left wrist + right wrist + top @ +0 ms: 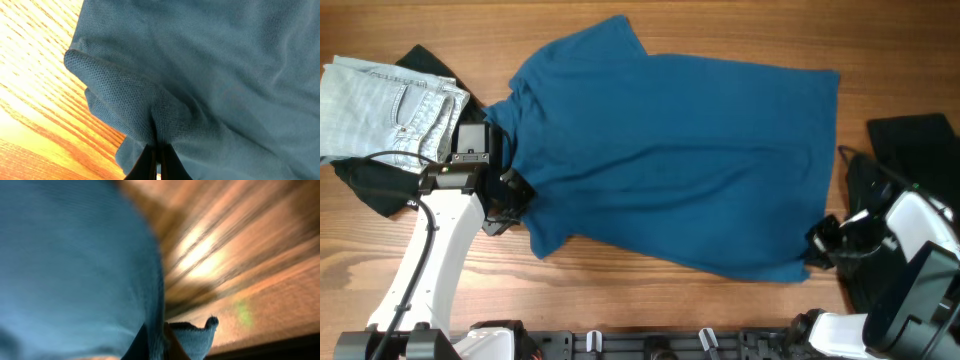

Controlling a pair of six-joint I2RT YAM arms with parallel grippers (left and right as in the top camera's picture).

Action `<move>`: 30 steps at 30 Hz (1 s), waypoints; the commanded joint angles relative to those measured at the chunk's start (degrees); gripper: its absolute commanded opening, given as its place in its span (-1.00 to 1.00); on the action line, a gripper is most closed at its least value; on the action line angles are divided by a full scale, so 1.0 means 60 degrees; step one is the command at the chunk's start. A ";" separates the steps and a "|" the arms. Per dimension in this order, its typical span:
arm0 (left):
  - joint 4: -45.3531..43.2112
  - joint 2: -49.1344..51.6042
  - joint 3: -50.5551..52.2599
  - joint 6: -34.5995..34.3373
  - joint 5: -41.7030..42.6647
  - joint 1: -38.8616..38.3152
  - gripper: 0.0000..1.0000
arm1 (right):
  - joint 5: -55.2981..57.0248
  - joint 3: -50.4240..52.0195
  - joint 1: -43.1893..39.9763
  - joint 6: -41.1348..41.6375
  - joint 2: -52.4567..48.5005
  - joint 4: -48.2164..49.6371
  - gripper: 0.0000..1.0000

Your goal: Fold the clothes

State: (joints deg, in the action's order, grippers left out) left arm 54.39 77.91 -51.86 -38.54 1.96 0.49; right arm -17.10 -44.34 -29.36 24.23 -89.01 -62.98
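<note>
Pinched in my left gripper [157, 159], its jaws shut tight on the cloth, is a bunched fold of the deep-blue short-sleeved knit shirt [210, 75]. The left wrist view gives the mesh weave sharply against the light wooden desk [35, 100].

My right gripper [159, 342] is clamped on the shirt's hem edge. That view is badly blurred, so only a broad sheet of blue cloth on the left, a small flap beside the fingers and streaked wood can be made out.

No writing can be read in any view. The stitching on the jeans pocket is too small to tell any mark.

Only the overhead view shows the whole layout:
- The shirt lies spread across the middle of the desk, collar toward the left edge and hem toward the right edge.
- My left grip is on the near side of the shirt's left end, and my right grip is at its near-right hem corner.
- Pale-blue denim jeans [390, 105] lie folded at the far-left corner on a black garment [375, 188] that is largely hidden beneath them.
- A second black cloth [915, 140] lies at the right edge, partly covered by my right arm.
</note>
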 commanded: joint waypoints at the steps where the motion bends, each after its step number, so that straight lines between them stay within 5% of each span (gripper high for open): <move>1: 0.0095 -0.0029 -0.0102 0.0146 -0.0160 0.0062 -0.92 | -0.0233 -0.1490 0.0022 -0.0579 0.0386 -0.0678 -0.91; 6: -0.0076 -0.0040 -0.0106 0.0142 0.0098 0.0062 -0.92 | -0.0328 -0.2667 0.0025 -0.0532 0.0423 -0.1075 -0.91; 13: -0.2186 -0.0040 -0.0106 0.0510 0.2087 0.0062 -0.92 | -0.2769 -0.2670 0.0025 -0.0408 0.0408 -0.0025 -0.91; 20: -0.1257 -0.0040 -0.0102 0.0954 0.2065 0.0062 -0.92 | -0.0342 -0.2652 0.0025 -0.0171 0.0408 -0.0397 -0.90; 22: -0.0597 -0.0040 -0.0102 0.1133 0.1636 0.0062 -0.92 | 0.0419 -0.2561 0.0022 0.0051 0.0408 -0.0594 0.25; 23: -0.0393 -0.0040 -0.0102 0.1140 0.1370 0.0062 -0.92 | 0.0532 -0.2448 0.0022 0.0029 0.0404 -0.0681 0.43; 30: -0.0470 -0.0040 -0.0102 0.1140 0.1195 0.0062 -0.92 | -0.0153 -0.0178 0.0044 0.0259 0.0390 0.0033 0.34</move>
State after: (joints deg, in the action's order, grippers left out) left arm 52.07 77.91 -51.88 -33.04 10.35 0.49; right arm -17.08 -50.94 -29.34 23.97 -87.13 -64.40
